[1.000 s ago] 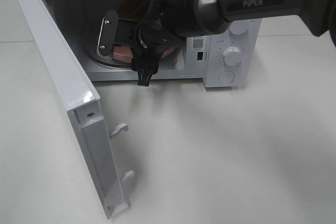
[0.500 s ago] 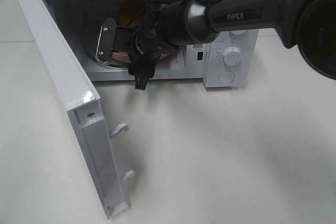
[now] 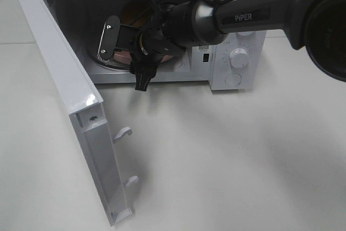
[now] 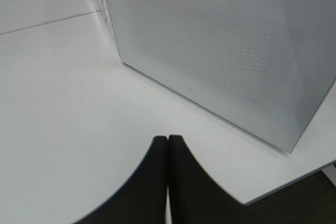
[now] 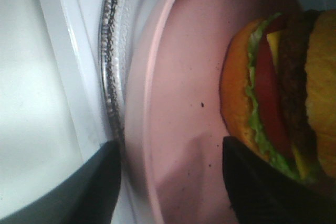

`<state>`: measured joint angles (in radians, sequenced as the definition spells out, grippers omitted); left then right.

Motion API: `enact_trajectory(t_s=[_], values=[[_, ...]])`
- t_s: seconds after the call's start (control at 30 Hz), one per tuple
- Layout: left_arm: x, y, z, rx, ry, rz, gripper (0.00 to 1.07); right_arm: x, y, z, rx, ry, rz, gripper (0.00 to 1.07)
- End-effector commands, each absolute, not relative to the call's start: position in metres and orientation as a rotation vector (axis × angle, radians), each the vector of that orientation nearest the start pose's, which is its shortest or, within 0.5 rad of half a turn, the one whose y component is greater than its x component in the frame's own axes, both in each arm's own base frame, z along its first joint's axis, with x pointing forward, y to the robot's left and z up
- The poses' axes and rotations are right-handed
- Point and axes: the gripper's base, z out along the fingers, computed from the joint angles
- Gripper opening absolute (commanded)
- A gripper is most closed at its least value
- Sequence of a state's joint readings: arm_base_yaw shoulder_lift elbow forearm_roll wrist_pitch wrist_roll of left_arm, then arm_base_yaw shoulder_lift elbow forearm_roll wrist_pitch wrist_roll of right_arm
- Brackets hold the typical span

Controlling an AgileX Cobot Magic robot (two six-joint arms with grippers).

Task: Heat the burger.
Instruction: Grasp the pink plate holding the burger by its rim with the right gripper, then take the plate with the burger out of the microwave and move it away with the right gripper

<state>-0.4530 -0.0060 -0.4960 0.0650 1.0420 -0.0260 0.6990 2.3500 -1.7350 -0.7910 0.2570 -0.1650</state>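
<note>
The burger [image 5: 273, 98], with golden bun, lettuce, tomato and dark patty, sits on a pink plate [image 5: 184, 103] on the glass turntable [image 5: 113, 77] inside the open microwave [image 3: 238, 58]. From above only the burger's bun [image 3: 130, 15] and a sliver of plate [image 3: 123, 56] show behind the arm. My right gripper [image 3: 125, 60] reaches into the oven cavity, open. In the right wrist view the right gripper [image 5: 169, 150] has one finger outside the plate's rim and one beside the burger. My left gripper [image 4: 168, 150] is shut and empty, low over the table beside the microwave's perforated wall [image 4: 220, 51].
The microwave door [image 3: 65, 79] swings out wide toward the front left, its latch hooks [image 3: 123, 132] pointing right. The control knobs [image 3: 238, 57] are on the oven's right side. White tabletop [image 3: 227, 155] stretches in front.
My right arm has shifted slightly and the burger's bun still shows behind it. The right gripper has edged up and left at the oven's mouth. The left gripper has not moved.
</note>
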Motion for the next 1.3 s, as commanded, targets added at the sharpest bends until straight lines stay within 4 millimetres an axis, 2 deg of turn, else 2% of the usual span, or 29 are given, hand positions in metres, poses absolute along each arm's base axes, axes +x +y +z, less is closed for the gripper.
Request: enact_trajectory(t_s=[0.03,0.43,0.5,0.53,0.6,0.63,0.67,0.7,0.73,0.77,0.8,0.83,1.07,1.3], values=[[-0.004,0.007,0.278,0.415,1.963,-0.236,0.0,0.412,0.324,0.121,-1.596,1.657,-0.318,0.58],[-0.004,0.007,0.278,0.415,1.963,-0.236,0.0,0.411,0.323,0.109,-1.566,1.717,-0.289,0.5],[-0.004,0.007,0.278,0.415,1.963,-0.236,0.0,0.411,0.323,0.109,-1.562,1.723,-0.287,0.42],[-0.004,0.007,0.278,0.415,1.963,-0.236,0.0,0.411,0.323,0.109,-1.562,1.723,-0.287,0.42],[-0.004,0.007,0.278,0.415,1.963,-0.236,0.0,0.411,0.322,0.108,-1.562,1.735,-0.293,0.29],[-0.004,0.007,0.278,0.415,1.963,-0.236,0.0,0.411,0.322,0.108,-1.562,1.735,-0.293,0.29],[-0.004,0.007,0.278,0.415,1.963,-0.236,0.0,0.411,0.321,0.108,-1.56,1.749,-0.299,0.2],[-0.004,0.007,0.278,0.415,1.963,-0.236,0.0,0.411,0.321,0.108,-1.56,1.749,-0.299,0.2],[-0.004,0.007,0.278,0.415,1.963,-0.236,0.0,0.41,0.321,0.107,-1.565,1.761,-0.31,0.11],[-0.004,0.007,0.278,0.415,1.963,-0.236,0.0,0.41,0.32,0.107,-1.566,1.771,-0.32,0.07],[-0.004,0.007,0.278,0.415,1.963,-0.236,0.0,0.41,0.32,0.107,-1.566,1.771,-0.32,0.07],[-0.004,0.007,0.278,0.415,1.963,-0.236,0.0,0.41,0.318,0.106,-1.572,1.788,-0.337,0.0],[-0.004,0.007,0.278,0.415,1.963,-0.236,0.0,0.409,0.315,0.107,-1.608,1.79,-0.379,0.0],[-0.004,0.007,0.278,0.415,1.963,-0.236,0.0,0.409,0.316,0.123,-1.627,1.738,-0.395,0.0]])
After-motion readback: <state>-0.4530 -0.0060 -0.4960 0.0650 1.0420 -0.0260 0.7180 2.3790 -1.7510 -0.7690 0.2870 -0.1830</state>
